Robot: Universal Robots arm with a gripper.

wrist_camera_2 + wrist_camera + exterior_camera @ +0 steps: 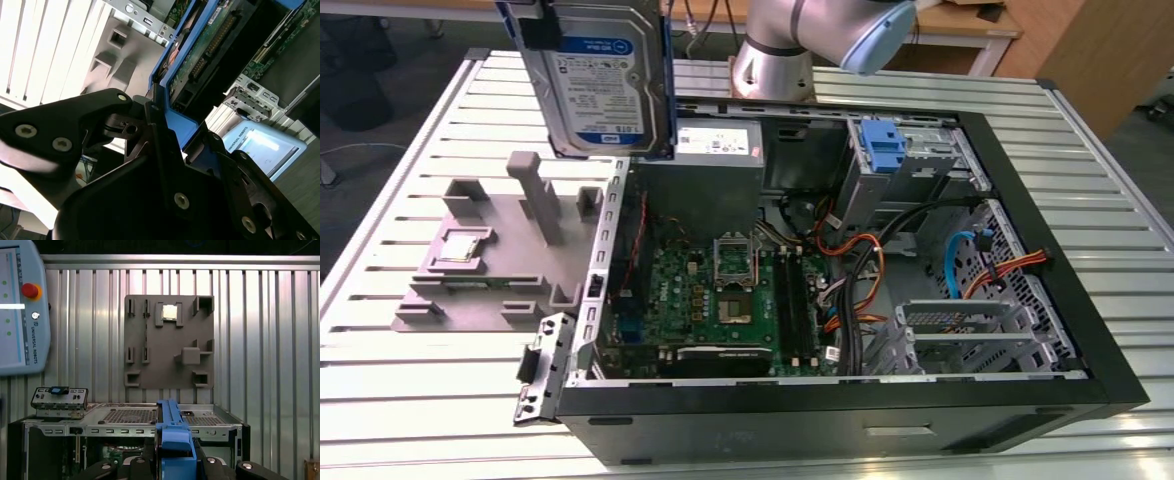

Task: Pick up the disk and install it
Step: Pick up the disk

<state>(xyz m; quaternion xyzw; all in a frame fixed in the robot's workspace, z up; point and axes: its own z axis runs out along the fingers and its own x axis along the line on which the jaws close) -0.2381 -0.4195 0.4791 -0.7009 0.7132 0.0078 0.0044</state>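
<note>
The gripper (167, 130) pinches the blue carrier of the disk (603, 75), which hangs upright and aloft at 11 o'clock in the exterior view; carrying it well, I judge, means a firm, square hold, clear of the computer case (854, 415) rim.

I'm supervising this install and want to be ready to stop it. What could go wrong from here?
The tool grips the disk by its blue carrier's edge, high above the case; it could slip or tilt. Orange cables loop across the case's inside and might snag the disk on its way in. The side wall seems close under the disk, so a careless descent might hit it.
</note>
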